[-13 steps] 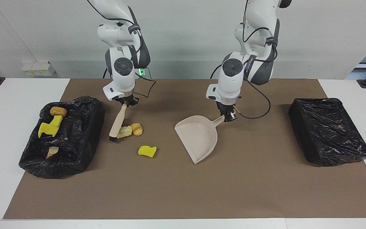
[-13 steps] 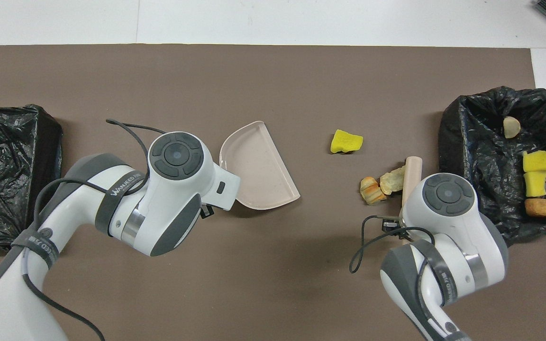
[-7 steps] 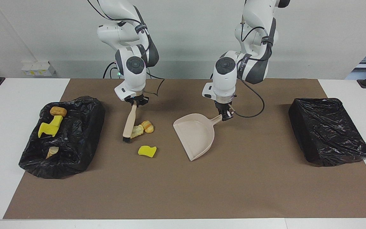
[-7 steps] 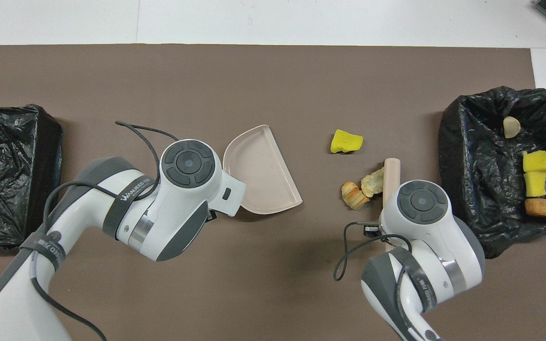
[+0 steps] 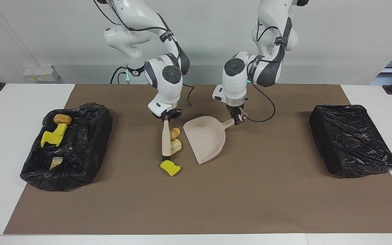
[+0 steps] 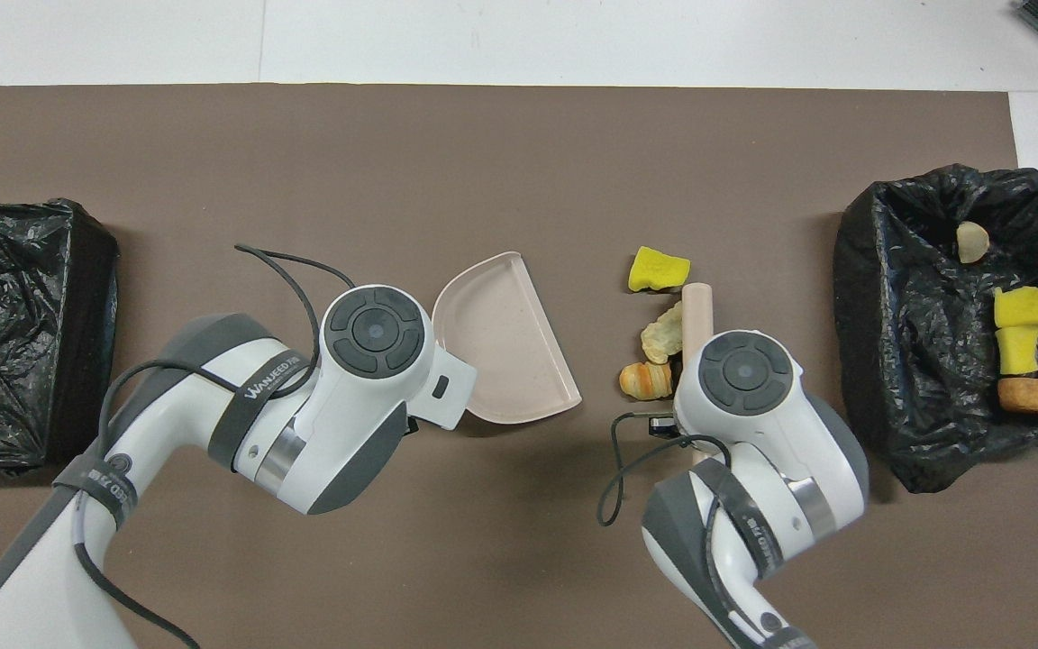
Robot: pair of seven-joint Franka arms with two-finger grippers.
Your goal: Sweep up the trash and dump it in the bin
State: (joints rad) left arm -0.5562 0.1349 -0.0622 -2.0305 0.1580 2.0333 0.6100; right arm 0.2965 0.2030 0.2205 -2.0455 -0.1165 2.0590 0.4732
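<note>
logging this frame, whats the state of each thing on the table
brush: held by the shut right gripper, bristles down on the mat
dustpan: empty, handle held by the shut left gripper
three scraps: loose on the mat between brush and dustpan
bin at right arm's end: open, four scraps inside
bin at left arm's end: nothing seen in it

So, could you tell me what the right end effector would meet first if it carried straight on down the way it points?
The right end effector points down, shut on the brush, whose handle lies across that line, above the mat.
</note>
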